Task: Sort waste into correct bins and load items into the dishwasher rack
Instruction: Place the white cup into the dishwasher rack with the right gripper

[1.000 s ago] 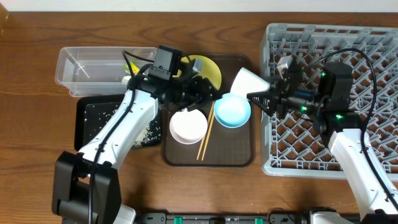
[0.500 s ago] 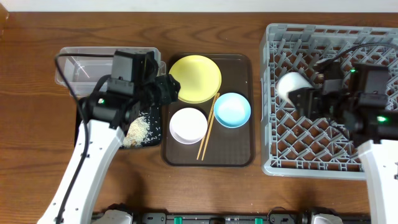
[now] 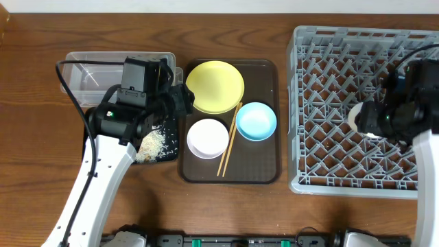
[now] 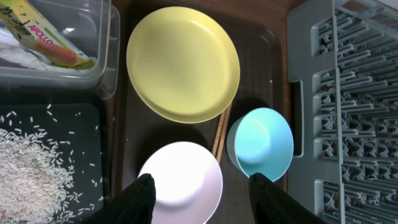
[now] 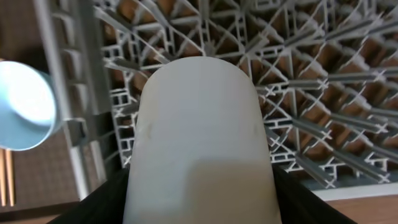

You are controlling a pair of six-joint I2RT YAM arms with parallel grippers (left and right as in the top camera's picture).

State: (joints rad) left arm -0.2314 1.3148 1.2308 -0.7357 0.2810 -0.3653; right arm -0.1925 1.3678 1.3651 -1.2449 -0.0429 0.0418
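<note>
Pale cup pinched in right hand, over rack at right, not yet set down. Wrapper in clear tub upper left, rice on black tray. Left hand spread, empty, above brown tray's left edge. Left to load: plate, blue bowl, chopsticks, centre.

Light bright, even, from above. Soft shadow at near edge of plate. Glare on tub wall. Left wrist view crisp. Right wrist: cup slightly soft, rack sharp.

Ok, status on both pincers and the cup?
Left pincer open, empty, at brown tray's left edge. Right pincer shut on pale cup above dishwasher rack. No obstruction seen.
</note>
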